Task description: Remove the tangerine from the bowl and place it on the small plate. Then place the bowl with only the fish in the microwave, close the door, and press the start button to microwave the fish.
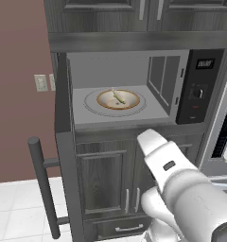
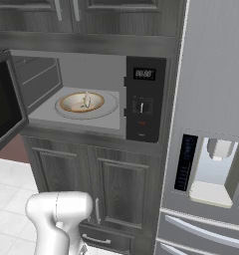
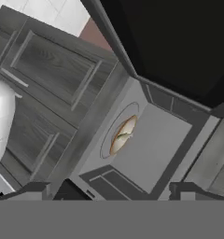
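The microwave [image 1: 200, 90] stands open, its door [image 1: 63, 132] swung out to the left with the long bar handle [image 1: 42, 184] facing the room. On the white turntable [image 1: 91, 105] inside sits the tan bowl [image 1: 129, 100], holding the slender fish [image 1: 118, 98]. From the right the bowl [image 2: 71, 103] and fish [image 2: 86, 99] sit left of the control panel [image 2: 144, 99], with the door [image 2: 4, 104] at the far left. In the hand view my gripper [image 3: 111, 191] is open and holds nothing, backed away from the cavity, looking at the bowl [image 3: 128, 126], fish [image 3: 122, 137] and dark door glass [image 3: 179, 46].
Grey lower cabinet doors [image 1: 106, 175] sit under the microwave, upper cabinets above. A steel fridge with a dispenser [image 2: 211, 169] stands to the right. White floor tiles [image 1: 11, 208] lie lower left. My white arm [image 1: 181, 184] rises in front of the cabinets.
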